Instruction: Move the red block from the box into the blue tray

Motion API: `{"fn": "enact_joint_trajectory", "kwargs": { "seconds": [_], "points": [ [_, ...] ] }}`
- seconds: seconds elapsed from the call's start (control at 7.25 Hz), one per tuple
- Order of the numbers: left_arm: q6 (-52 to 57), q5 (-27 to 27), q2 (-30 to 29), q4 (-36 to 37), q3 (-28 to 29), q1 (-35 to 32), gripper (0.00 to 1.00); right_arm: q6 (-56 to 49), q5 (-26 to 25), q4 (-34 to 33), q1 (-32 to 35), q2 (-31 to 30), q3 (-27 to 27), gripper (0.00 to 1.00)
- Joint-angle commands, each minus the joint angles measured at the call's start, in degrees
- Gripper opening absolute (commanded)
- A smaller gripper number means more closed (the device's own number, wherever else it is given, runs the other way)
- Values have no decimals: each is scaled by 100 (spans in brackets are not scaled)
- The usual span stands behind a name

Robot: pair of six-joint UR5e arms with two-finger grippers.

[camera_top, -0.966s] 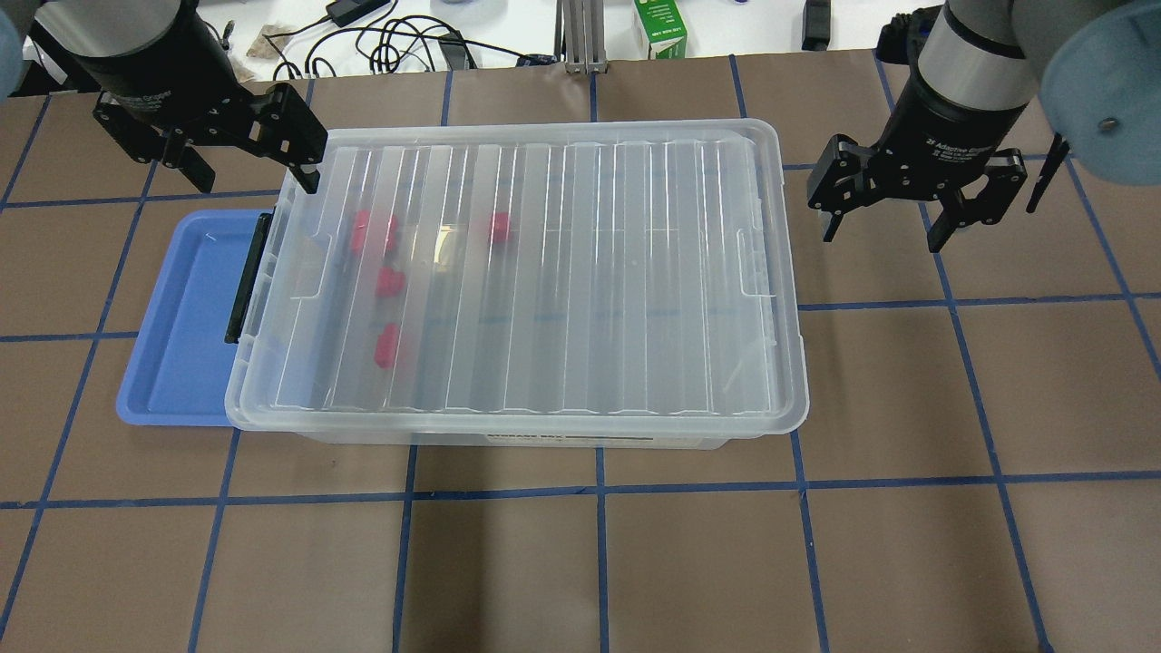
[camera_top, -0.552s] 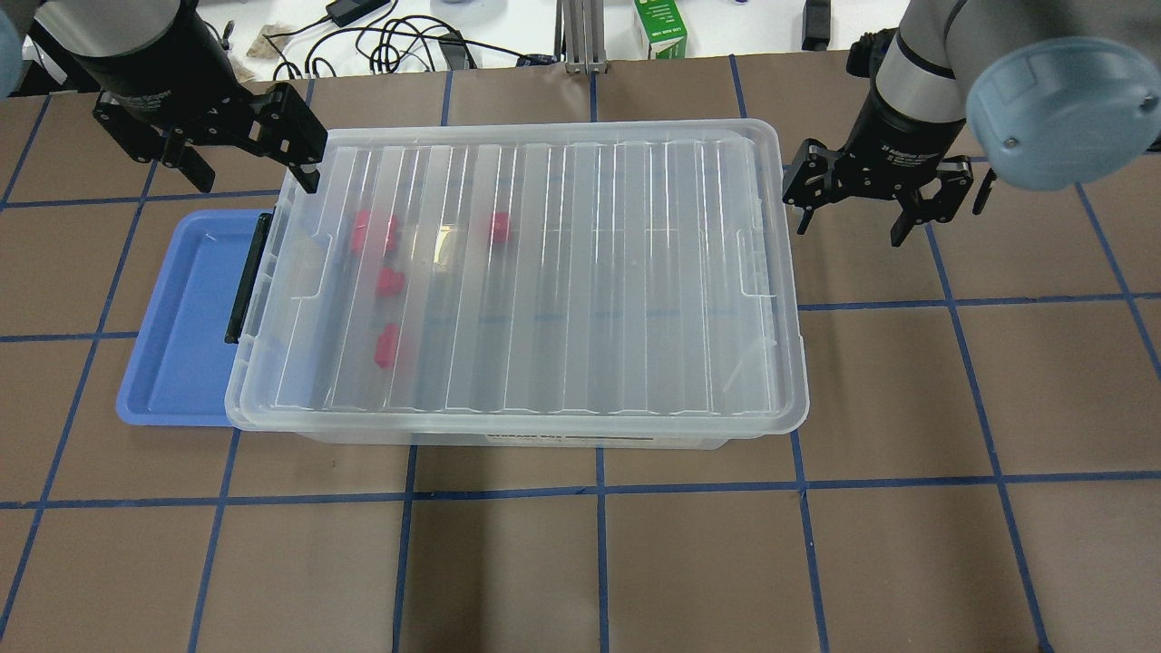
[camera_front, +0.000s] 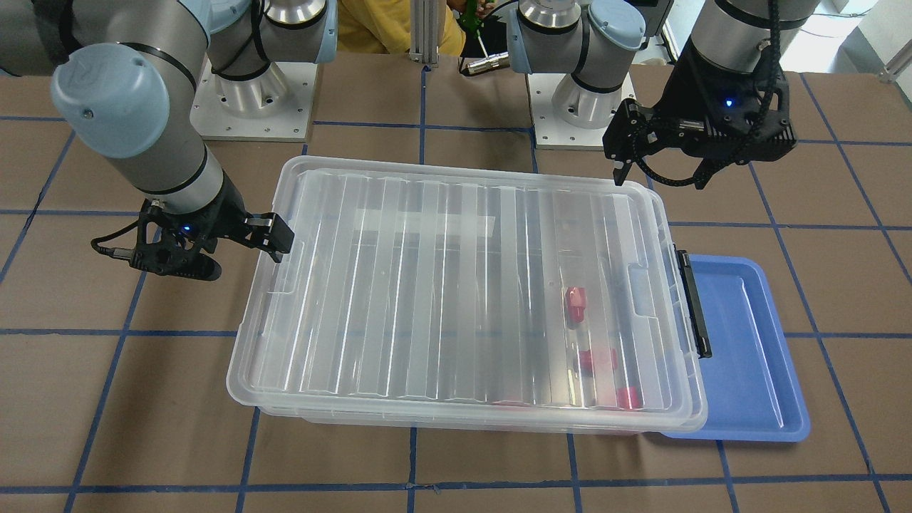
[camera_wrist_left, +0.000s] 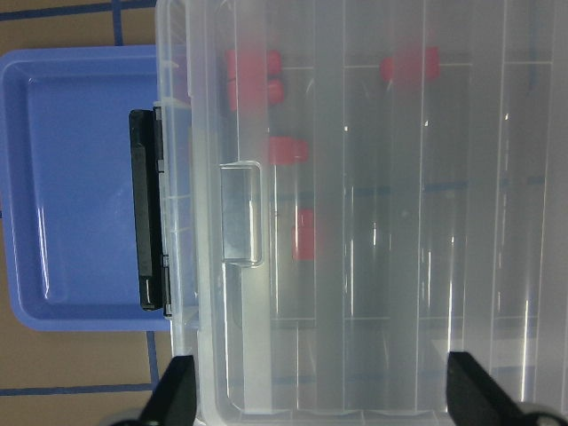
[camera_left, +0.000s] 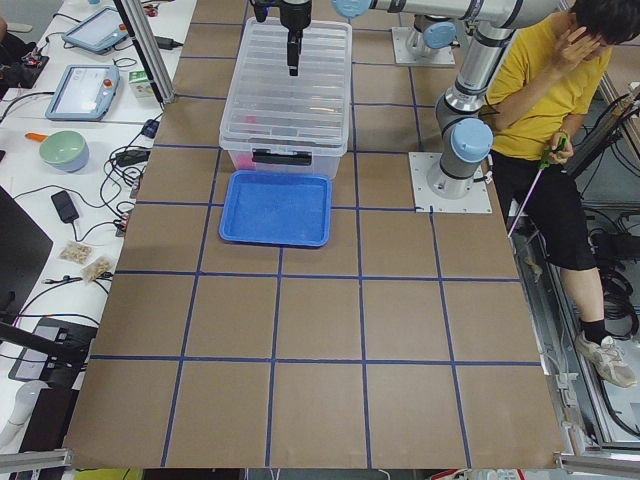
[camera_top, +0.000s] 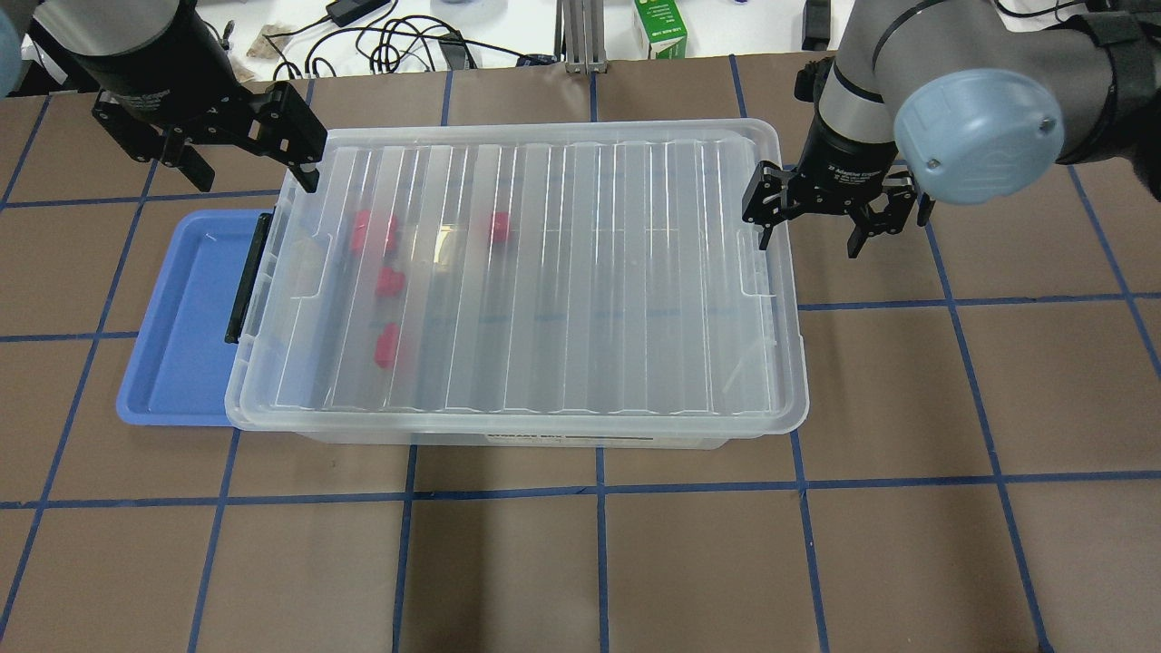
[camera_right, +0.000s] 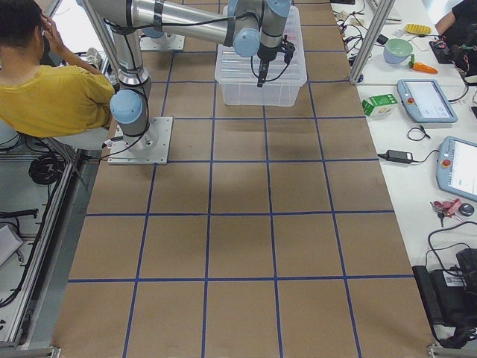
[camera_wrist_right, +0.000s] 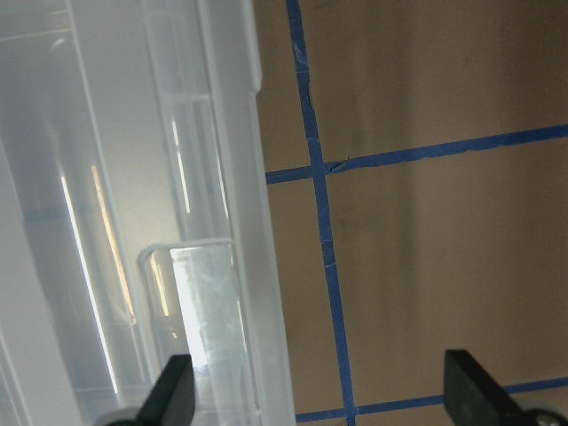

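Observation:
The box (camera_top: 544, 272) is a clear bin with its ribbed lid shut and a black latch (camera_top: 245, 281) on its left end. Several red blocks (camera_top: 374, 231) lie inside near that end, blurred through the lid; they also show in the left wrist view (camera_wrist_left: 253, 75). The blue tray (camera_top: 177, 317) lies empty at the box's left end, its edge tucked under the box rim. My left gripper (camera_top: 252, 177) is open above the box's far-left corner. My right gripper (camera_top: 810, 238) is open, straddling the box's right rim (camera_wrist_right: 240, 177).
A green carton (camera_top: 660, 27) and cables (camera_top: 399, 45) lie on the white bench beyond the table. A person in yellow (camera_left: 545, 90) sits behind the robot bases. Brown table with blue tape grid (camera_top: 599, 490) stretches in front of the box.
My right gripper has moved left, from over the bare table to the box's right end. My left arm, the box, tray and blocks have not moved.

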Motion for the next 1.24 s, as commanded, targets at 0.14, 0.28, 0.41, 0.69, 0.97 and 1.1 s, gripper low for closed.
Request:
{"fn": "enact_joint_trajectory", "kwargs": {
  "seconds": [0.14, 0.28, 0.41, 0.69, 0.97, 1.1],
  "points": [
    [0, 0, 2, 0, 0, -1, 100, -69, -44, -28, -33, 191, 6, 100],
    [0, 0, 2, 0, 0, 8, 100, -78, -1, -45, -24, 235, 15, 100],
    [0, 0, 2, 0, 0, 8, 100, -95, -44, -46, -59, 340, -2, 100],
    [0, 0, 2, 9, 0, 8, 100, -122, -53, -37, -225, 350, -2, 100],
    [0, 0, -7, 0, 0, 8, 100, -122, -53, -37, -332, 359, -11, 100],
    [0, 0, -7, 0, 0, 8, 100, -130, -53, -46, -384, 359, -20, 100]
  ]
}}
